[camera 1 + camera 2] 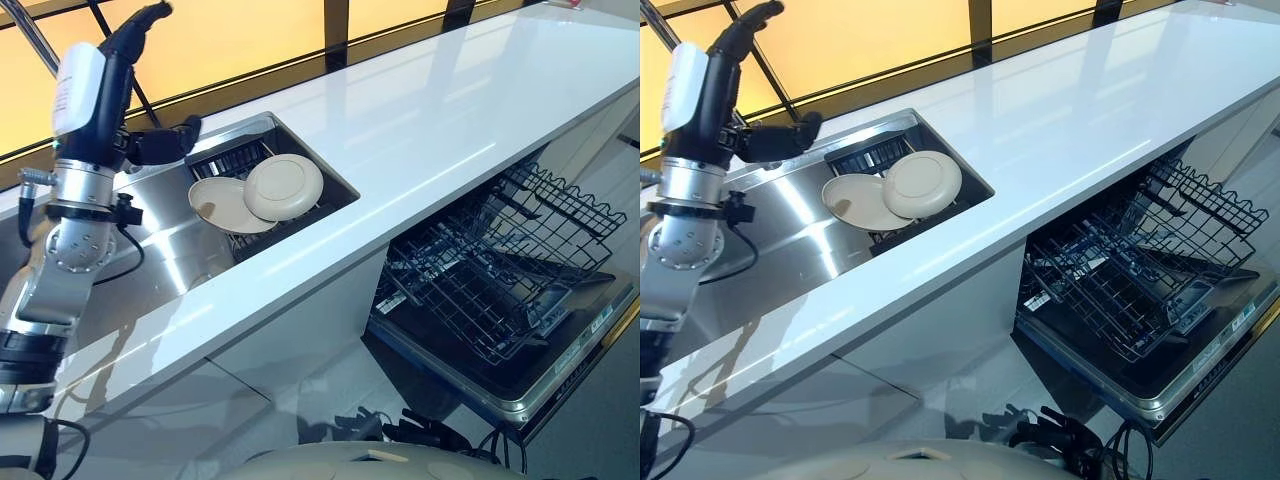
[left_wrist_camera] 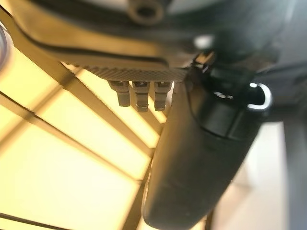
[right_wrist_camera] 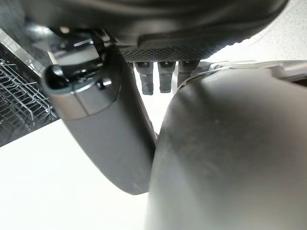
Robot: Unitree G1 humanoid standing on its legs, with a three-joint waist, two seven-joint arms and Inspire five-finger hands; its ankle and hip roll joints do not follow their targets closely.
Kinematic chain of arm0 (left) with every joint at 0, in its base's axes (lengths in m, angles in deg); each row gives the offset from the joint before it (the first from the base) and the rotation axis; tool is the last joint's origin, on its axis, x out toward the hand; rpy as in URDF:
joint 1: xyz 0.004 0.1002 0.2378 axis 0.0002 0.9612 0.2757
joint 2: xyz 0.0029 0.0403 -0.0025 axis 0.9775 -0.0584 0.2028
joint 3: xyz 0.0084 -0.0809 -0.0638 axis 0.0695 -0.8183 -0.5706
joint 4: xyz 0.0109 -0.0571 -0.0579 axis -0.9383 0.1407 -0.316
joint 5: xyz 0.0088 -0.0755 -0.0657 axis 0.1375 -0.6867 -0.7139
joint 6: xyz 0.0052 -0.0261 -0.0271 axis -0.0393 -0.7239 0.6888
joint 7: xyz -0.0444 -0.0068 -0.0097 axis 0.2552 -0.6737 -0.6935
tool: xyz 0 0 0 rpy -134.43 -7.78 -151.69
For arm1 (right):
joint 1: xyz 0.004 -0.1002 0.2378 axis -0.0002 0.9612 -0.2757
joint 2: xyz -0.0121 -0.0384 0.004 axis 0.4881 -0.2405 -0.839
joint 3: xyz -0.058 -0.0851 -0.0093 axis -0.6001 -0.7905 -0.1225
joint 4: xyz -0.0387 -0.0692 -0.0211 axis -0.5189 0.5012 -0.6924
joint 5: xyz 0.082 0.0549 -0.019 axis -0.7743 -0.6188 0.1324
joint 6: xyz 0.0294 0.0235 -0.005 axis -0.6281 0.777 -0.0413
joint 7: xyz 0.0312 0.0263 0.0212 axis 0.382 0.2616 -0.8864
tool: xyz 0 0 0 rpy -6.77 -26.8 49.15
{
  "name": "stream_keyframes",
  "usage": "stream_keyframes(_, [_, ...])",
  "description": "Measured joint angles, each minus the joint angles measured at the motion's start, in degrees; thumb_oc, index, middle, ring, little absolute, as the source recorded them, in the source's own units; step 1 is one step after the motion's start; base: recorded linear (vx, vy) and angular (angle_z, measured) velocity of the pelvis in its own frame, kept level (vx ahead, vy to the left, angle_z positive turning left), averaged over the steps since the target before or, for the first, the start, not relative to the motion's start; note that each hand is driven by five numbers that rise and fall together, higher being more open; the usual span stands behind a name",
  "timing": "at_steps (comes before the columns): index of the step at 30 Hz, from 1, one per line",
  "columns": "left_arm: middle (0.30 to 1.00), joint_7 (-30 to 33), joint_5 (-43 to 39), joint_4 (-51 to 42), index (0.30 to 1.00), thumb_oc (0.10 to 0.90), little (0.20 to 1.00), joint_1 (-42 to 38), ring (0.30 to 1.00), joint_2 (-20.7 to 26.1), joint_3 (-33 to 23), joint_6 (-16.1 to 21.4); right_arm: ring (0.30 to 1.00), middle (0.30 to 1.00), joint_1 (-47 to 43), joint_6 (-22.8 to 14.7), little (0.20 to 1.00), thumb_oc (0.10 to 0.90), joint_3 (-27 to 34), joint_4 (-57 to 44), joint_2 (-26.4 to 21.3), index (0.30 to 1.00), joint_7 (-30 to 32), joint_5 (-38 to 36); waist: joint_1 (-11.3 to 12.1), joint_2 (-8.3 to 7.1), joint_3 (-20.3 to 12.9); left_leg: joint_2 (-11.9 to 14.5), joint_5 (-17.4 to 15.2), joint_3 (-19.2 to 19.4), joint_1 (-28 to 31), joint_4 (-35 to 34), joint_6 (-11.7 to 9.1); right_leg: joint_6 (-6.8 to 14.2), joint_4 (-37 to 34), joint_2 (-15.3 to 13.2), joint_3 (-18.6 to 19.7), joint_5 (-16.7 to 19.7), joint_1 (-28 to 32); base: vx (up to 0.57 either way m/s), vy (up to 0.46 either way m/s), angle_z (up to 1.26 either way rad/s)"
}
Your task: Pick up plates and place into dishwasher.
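Observation:
Two beige plates lie in the steel sink (image 1: 165, 255) on a dark rack. The round one (image 1: 284, 187) rests bottom-up, overlapping the flatter one (image 1: 222, 205) to its left. My left hand (image 1: 108, 95) is raised above the sink's far left corner, well clear of the plates. It is open and holds nothing, with its fingers pointing up and its thumb (image 2: 192, 163) standing out to the side. My right hand (image 3: 110, 143) hangs open and empty over a pale surface, beside the dishwasher rack (image 3: 19, 96).
A long white counter (image 1: 430, 130) runs from the sink to the far right. Below its front edge the dishwasher door (image 1: 545, 375) is folded down, and the wire rack (image 1: 500, 265) is pulled out with nothing in it. Yellow-lit window panes stand behind the counter.

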Motion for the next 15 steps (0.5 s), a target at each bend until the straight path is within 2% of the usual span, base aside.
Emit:
stream_keyframes(4, [0.900,-3.2,0.0,6.0,0.900,0.800,0.900,-2.7,0.900,3.2,4.4,-3.4,0.900,0.900,0.1,0.8,0.900,0.800,0.1,-0.6,-0.1,0.900,0.2,0.0,0.2,-0.04,0.0,-0.1,0.0,-0.1,-0.1,0.0,0.0,0.0,0.3,-0.1,-0.1,0.0,-0.2,-0.01,0.043,0.01])
stream_keyframes(5, [0.900,-4.9,0.1,8.5,0.900,0.800,0.900,-4.7,0.900,4.7,7.9,-4.2,0.900,0.900,0.0,1.0,0.900,0.800,0.2,-0.9,-0.1,0.900,0.3,0.0,0.2,-0.09,-0.1,-0.1,0.0,-0.1,-0.3,0.0,0.0,0.0,0.4,-0.1,0.0,0.0,-0.4,0.00,0.000,0.00])
stream_keyframes(15, [0.900,-14.3,1.9,11.5,0.900,0.800,0.900,-7.7,0.900,5.6,17.7,-4.9,0.900,0.900,-0.4,1.7,0.900,0.800,0.3,-1.5,-0.2,0.900,0.4,0.0,-1.5,-0.08,0.0,-0.1,0.2,0.6,-0.6,0.0,0.2,0.0,0.9,-0.2,0.6,0.0,-1.2,0.00,0.004,-0.02])
